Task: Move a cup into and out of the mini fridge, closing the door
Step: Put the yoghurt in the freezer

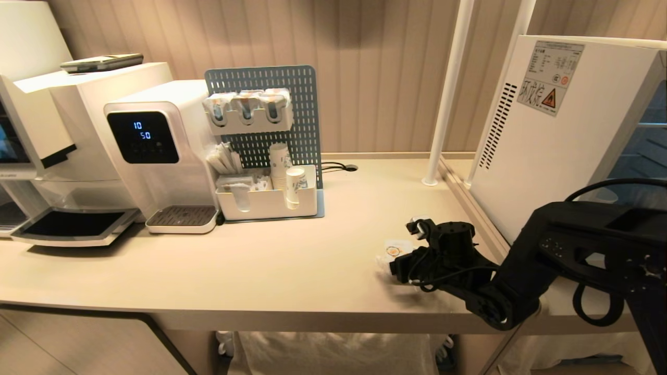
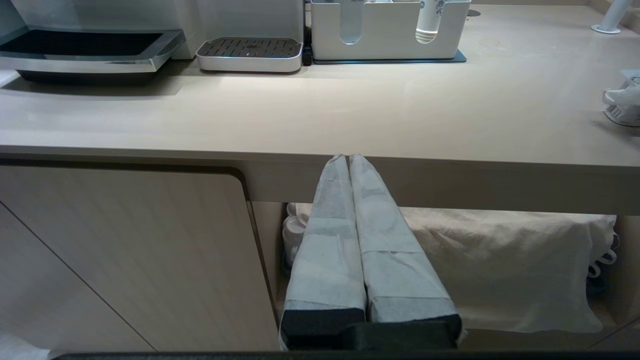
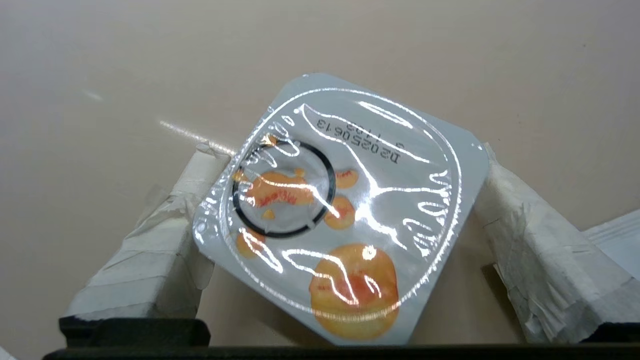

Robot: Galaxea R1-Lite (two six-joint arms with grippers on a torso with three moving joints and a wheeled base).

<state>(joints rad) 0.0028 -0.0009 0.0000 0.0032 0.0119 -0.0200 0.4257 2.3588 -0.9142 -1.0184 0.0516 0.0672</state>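
Poised for the pick: right gripper (image 3: pixel 340 210) spread wide, straddling yogurt cup (image 3: pixel 345 210) at lower centre-right.
Best lowered squarely before squeezing; left gripper (image 2: pixel 348 165) clenched, idle.

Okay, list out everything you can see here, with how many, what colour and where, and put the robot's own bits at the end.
Small sealed cup: one, white with orange label, on the counter between the right gripper's fingers.
Boxy mini fridge: one, white, counter's right end.
Water dispenser: one, white with dark display, counter's left.
Pegboard organiser: one, blue-grey and white, holding paper cups.
Beige counter: one.
Right gripper: black, taped fingers open around the cup.
Left gripper: taped fingers shut, below the counter edge.
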